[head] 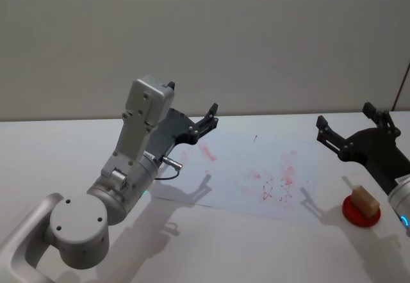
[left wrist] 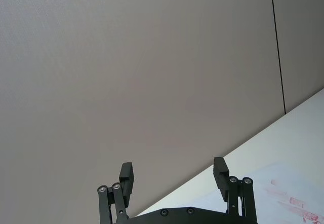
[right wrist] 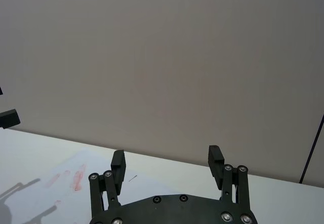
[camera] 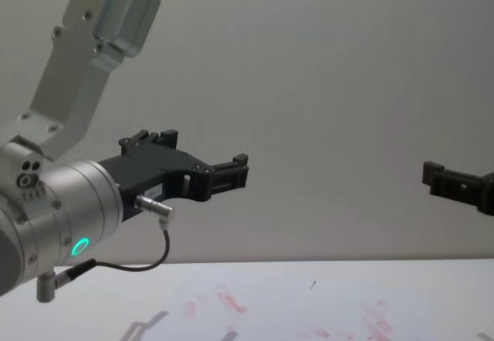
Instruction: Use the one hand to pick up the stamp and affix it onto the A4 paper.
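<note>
Tabletop [head: 256, 251] carries, below the spread, empty right end effector [head: 343, 118], a stamp [head: 363, 199] on a red pad [head: 351, 214]; left end effector [left wrist: 172, 164] likewise spread.

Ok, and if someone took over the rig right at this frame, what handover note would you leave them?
Left gripper: open, empty, raised near the left edge of the A4 paper.
Right gripper: open, empty, raised on the right, on the stamp's side.
Stamp: sitting on a red pad, right of the paper, not grasped.
Paper: flat on the table, with red ink marks.
Done: no grasp yet.
Left: grasp the stamp, press it onto the paper.
</note>
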You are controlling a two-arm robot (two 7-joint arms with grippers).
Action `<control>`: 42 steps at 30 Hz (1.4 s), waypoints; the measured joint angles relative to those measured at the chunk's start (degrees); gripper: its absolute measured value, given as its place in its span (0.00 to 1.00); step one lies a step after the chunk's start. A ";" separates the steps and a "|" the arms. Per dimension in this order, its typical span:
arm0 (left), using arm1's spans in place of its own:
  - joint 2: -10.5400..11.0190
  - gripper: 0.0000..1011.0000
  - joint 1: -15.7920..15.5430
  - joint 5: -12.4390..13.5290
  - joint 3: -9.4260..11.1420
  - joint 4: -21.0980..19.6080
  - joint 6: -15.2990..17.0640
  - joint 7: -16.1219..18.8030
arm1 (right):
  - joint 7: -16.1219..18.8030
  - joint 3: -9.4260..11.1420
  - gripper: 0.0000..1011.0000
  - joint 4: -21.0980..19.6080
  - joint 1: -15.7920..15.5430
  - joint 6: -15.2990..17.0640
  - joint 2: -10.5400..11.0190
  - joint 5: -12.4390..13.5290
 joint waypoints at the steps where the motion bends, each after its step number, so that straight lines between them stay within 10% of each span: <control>1: 0.00 0.99 0.00 0.00 0.00 0.00 0.00 0.00 | 0.00 0.01 0.99 0.00 0.00 0.00 0.00 0.00; 42: 0.00 0.99 0.00 0.00 0.00 0.00 0.00 0.00 | 0.08 0.01 0.99 0.01 -0.05 0.08 0.01 -0.04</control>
